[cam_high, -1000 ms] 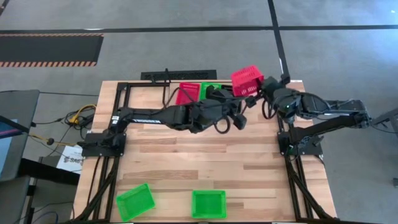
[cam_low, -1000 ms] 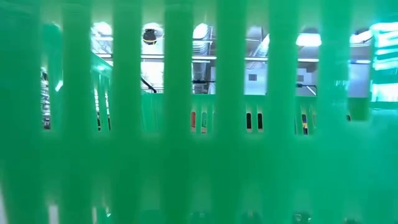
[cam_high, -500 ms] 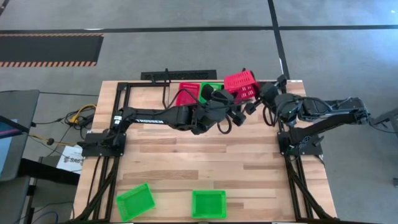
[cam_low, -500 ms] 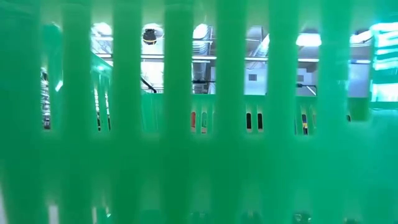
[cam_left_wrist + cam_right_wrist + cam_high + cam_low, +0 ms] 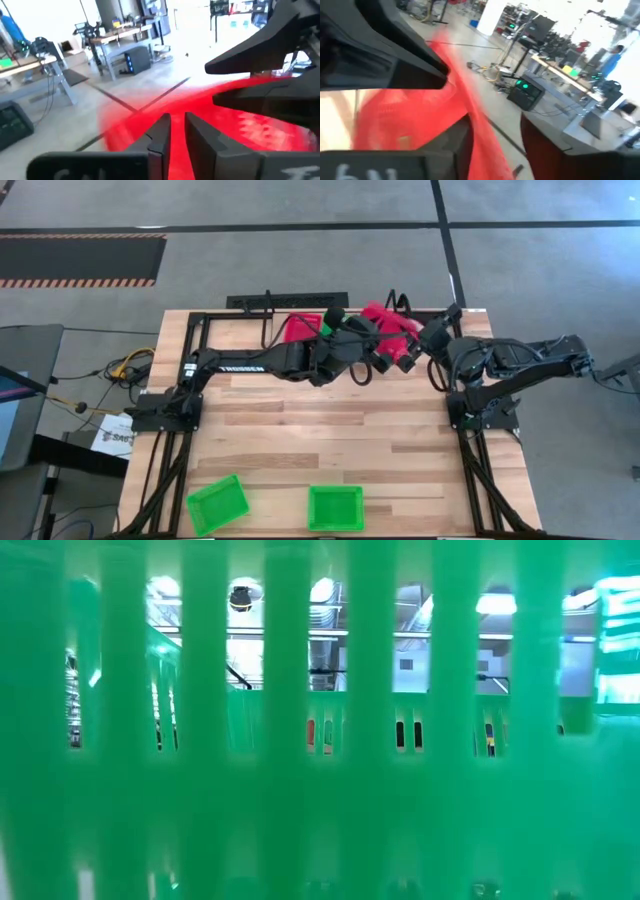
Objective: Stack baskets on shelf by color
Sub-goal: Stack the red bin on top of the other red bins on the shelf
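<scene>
Since a second ago the red basket (image 5: 388, 323) has stayed up above the table's far edge, both arms shifting a little with it.

On the near left, two green baskets (image 5: 218, 503) lie on the tabletop (image 5: 330, 430), one tilted and one (image 5: 334, 507) square to the edge; the second fills the low view with green mesh. Farther back on the left, another red basket (image 5: 297, 330) sits at the shelf, with a bit of green (image 5: 333, 315) beside it.

The left gripper (image 5: 177, 131) reaches across to the raised red basket, its fingers nearly together with only a thin gap; whether they pinch the rim is hard to tell through the blur. On the right, the right gripper (image 5: 492, 142) has its fingers parted, straddling the basket's red rim.
</scene>
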Tool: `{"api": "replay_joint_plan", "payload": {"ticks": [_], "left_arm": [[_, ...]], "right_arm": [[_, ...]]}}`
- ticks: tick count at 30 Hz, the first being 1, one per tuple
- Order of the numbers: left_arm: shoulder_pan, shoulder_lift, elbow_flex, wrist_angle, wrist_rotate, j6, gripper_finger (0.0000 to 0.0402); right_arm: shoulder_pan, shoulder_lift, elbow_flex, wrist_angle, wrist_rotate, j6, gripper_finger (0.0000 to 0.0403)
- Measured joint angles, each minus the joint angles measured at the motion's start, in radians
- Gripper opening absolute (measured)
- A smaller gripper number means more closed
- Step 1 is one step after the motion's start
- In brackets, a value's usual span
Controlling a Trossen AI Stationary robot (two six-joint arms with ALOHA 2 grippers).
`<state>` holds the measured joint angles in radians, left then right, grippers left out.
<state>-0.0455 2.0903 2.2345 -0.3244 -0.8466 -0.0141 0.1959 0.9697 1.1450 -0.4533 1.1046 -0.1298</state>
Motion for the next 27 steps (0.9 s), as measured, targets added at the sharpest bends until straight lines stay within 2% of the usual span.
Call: {"api": "replay_joint_plan", "payload": {"ticks": [3,7,14,19,22,27], "left_arm": [[0.005,-0.001,0.0,0.037,0.037,0.03,0.0021],[0.014,-0.001,0.0,0.055,0.086,0.056,0.0002],[0.016,-0.001,0.0,0.038,0.107,0.108,0.0],[-0.008,-0.002,0.0,-0.074,0.109,0.057,0.0],[-0.03,-0.006,0.001,-0.206,0.092,-0.002,0.0],[-0.059,-0.047,0.001,-0.592,-0.019,-0.241,0.0]], "right_arm": [[0.025,-0.001,0.023,-0.001,0.056,-0.036,0.021],[0.046,0.0,0.034,-0.002,0.093,-0.077,0.0225],[0.05,0.018,0.034,-0.012,0.112,-0.081,0.0209],[0.102,0.026,0.034,-0.092,0.104,-0.058,0.0194],[0.142,0.025,0.034,-0.274,0.046,0.122,0.0179],[0.176,0.016,0.034,-0.676,-0.266,0.684,0.0138]]}}
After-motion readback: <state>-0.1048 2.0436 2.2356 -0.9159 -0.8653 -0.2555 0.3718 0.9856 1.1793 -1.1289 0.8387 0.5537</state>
